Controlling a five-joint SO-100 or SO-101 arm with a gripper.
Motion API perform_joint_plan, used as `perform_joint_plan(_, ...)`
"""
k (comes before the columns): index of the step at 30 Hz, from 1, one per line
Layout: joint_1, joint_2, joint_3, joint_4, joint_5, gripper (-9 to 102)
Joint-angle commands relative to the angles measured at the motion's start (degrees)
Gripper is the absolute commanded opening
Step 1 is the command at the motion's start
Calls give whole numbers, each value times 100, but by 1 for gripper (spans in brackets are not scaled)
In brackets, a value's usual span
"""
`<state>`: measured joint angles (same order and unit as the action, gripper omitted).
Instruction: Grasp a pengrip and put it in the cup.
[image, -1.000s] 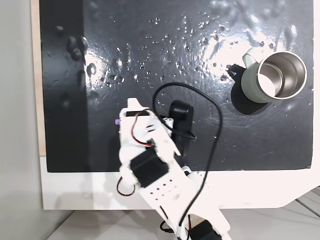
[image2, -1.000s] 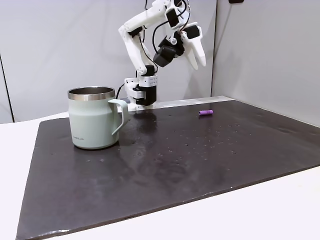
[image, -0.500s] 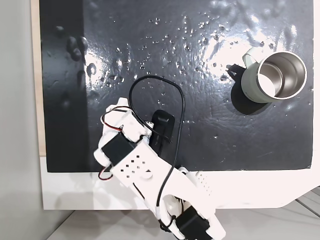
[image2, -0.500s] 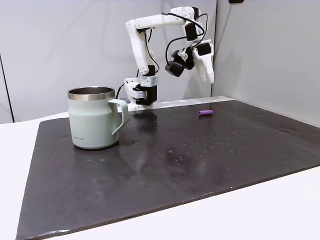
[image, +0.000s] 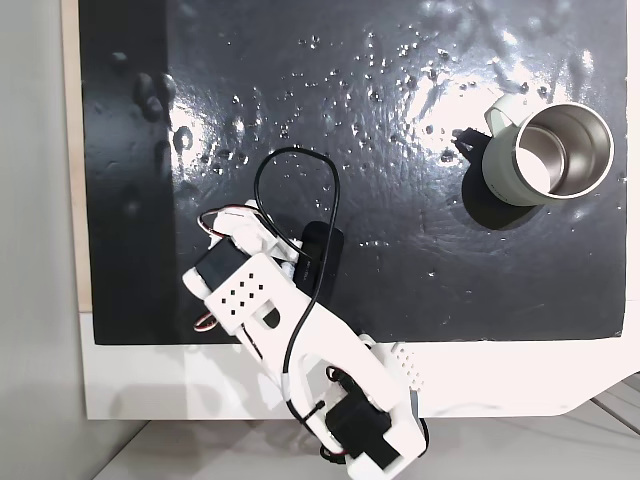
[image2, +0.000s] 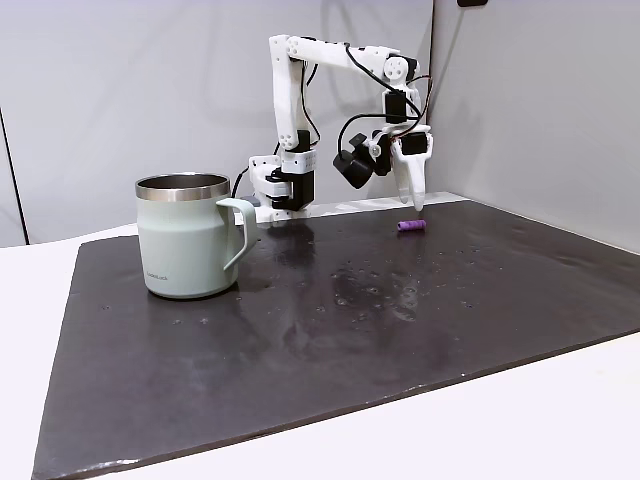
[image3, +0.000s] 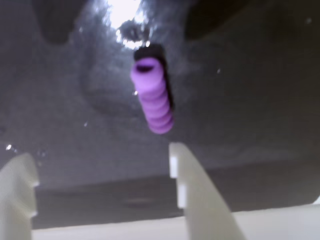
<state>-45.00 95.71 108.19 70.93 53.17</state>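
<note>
Your hand (image3: 102, 160) has dropped to just above the pengrip (image3: 152, 97) near the counter's arm-side edge, fingers spread, nothing held. Approach done; lower & close next. Cup (image2: 192, 237) sits well apart.

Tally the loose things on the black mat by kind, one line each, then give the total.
Pengrip, light purple, lying on the mat: 1
Cup, pale grey-green with a steel inside, standing upright: 1
Total: 2
The gripper, its jaws apart, hangs over the pengrip and is not counted.
</note>
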Motion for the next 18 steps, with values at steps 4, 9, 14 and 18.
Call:
perform_joint_plan(4,-149,-308,-53,-255,-105,27)
perform_joint_plan(9,-176,-756,-53,-457,-167,25)
perform_joint_plan(14,-193,-1143,-62,-633,-211,24)
perform_joint_plan(18,-193,-1389,-53,-800,-246,20)
